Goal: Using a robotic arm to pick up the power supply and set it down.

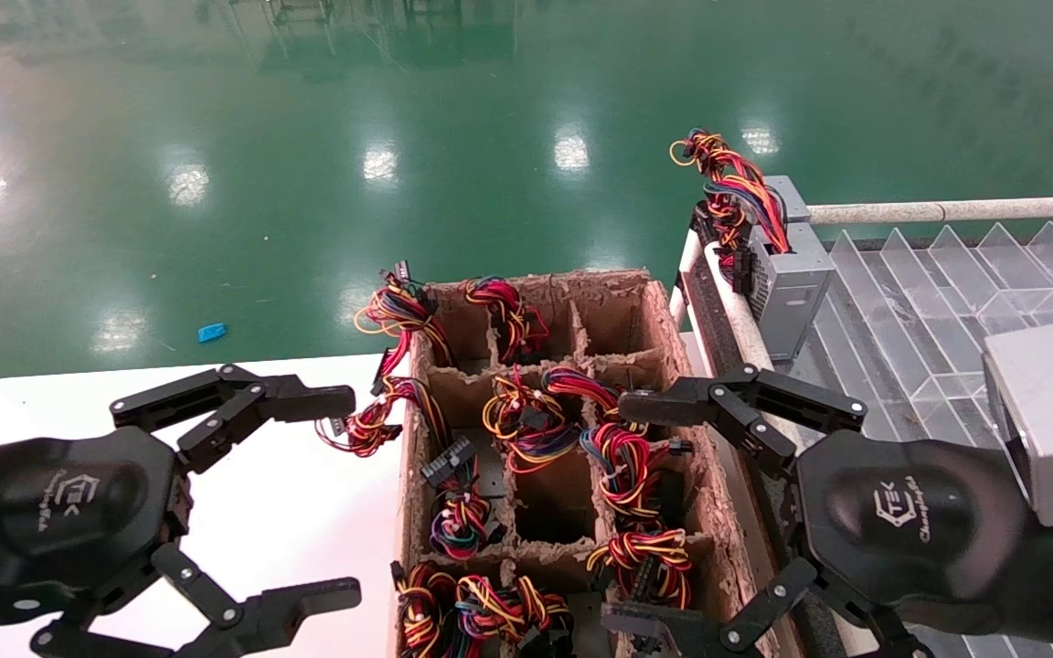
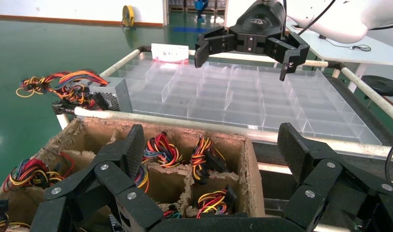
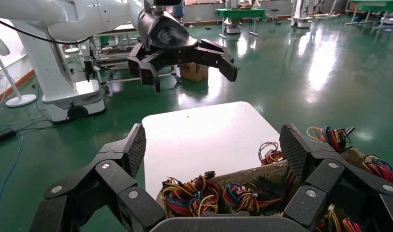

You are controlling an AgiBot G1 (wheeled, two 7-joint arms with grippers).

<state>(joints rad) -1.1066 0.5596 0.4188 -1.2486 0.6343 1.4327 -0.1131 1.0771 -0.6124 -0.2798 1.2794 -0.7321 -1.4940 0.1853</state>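
Note:
A brown cardboard carton (image 1: 664, 320) with several cells holds bundles of coloured wires; the boxes under them are hidden. A red, orange and yellow bundle (image 1: 641, 553) lies in a right-hand cell, between the spread fingers of my right gripper (image 1: 627, 514), which hovers open and empty above the carton's right side (image 3: 213, 145). One grey power supply (image 1: 787, 274) stands on the far left corner of the clear tray, its fan grille and wires showing in the left wrist view (image 2: 112, 94). My left gripper (image 1: 344, 498) hangs open over the white table (image 1: 289, 512), left of the carton.
A clear divided tray (image 1: 929, 311) on a railed frame (image 1: 737, 320) runs along the carton's right side. Some wire bundles (image 1: 371, 425) spill over the carton's left wall onto the table. Green floor lies beyond. The silver wrist block (image 1: 1052, 420) sits over the tray.

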